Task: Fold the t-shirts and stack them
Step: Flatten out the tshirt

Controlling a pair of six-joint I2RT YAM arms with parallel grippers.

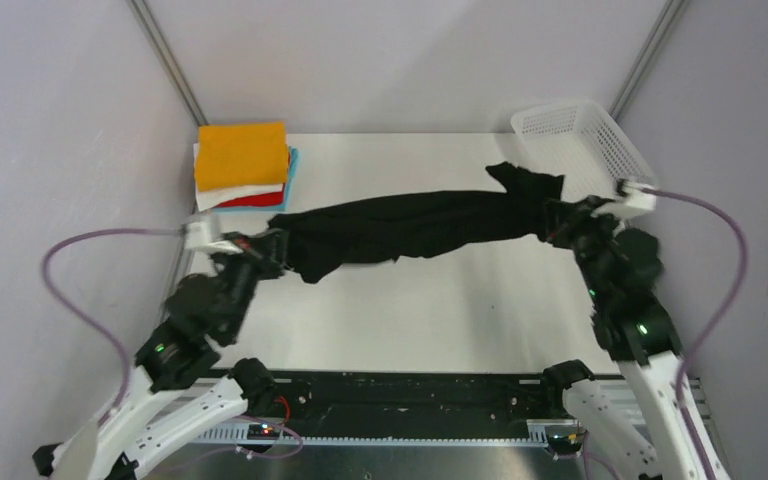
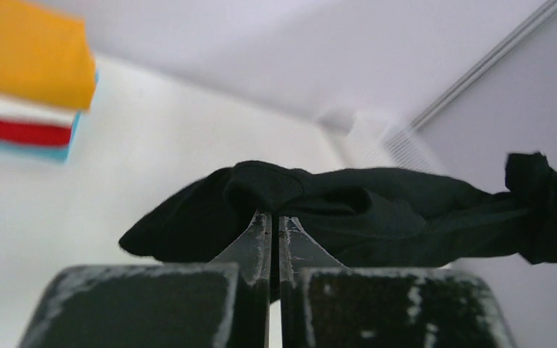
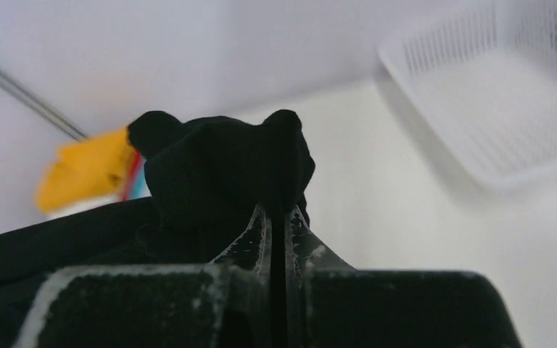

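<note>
The black t-shirt (image 1: 415, 225) hangs stretched in a band between both grippers above the white table. My left gripper (image 1: 278, 243) is shut on its left end; in the left wrist view the gripper (image 2: 275, 215) has cloth bunched over its tips, the black t-shirt (image 2: 377, 210) running off to the right. My right gripper (image 1: 552, 222) is shut on the right end; in the right wrist view the gripper (image 3: 278, 210) pinches a bunched lump of the black t-shirt (image 3: 225, 167). A stack of folded shirts (image 1: 243, 163), orange on top over white, red and light blue, lies at the back left.
A white mesh basket (image 1: 582, 140) stands at the back right, just behind my right gripper, and shows in the right wrist view (image 3: 500, 94). The folded stack shows in the left wrist view (image 2: 29, 80). Grey walls close in the table (image 1: 440, 310) on three sides.
</note>
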